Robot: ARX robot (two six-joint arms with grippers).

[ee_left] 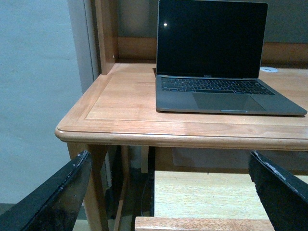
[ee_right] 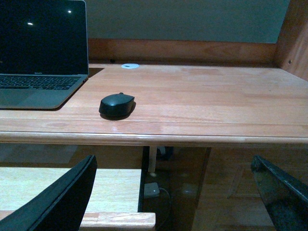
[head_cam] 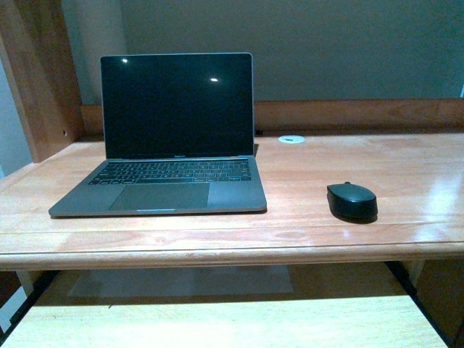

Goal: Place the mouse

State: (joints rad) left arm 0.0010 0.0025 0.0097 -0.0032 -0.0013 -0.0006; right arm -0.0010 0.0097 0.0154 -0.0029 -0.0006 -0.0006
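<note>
The small black mouse [head_cam: 352, 201] lies on the wooden desk [head_cam: 406, 174], to the right of the open laptop [head_cam: 170, 138], near the desk's front edge. It also shows in the right wrist view [ee_right: 116, 105]. Neither arm shows in the front view. My left gripper [ee_left: 168, 192] is open and empty, below and in front of the desk's front left edge. My right gripper [ee_right: 173, 192] is open and empty, below the desk's front edge, nearer than the mouse and apart from it.
The laptop [ee_left: 216, 62] has a dark screen. A small white disc [head_cam: 291, 138] sits at the desk's back. A lower pull-out shelf [head_cam: 217, 322] lies under the desk. A white power adapter [ee_right: 151, 189] with cord lies on the floor below. Wooden side posts [head_cam: 36, 72] flank the desk.
</note>
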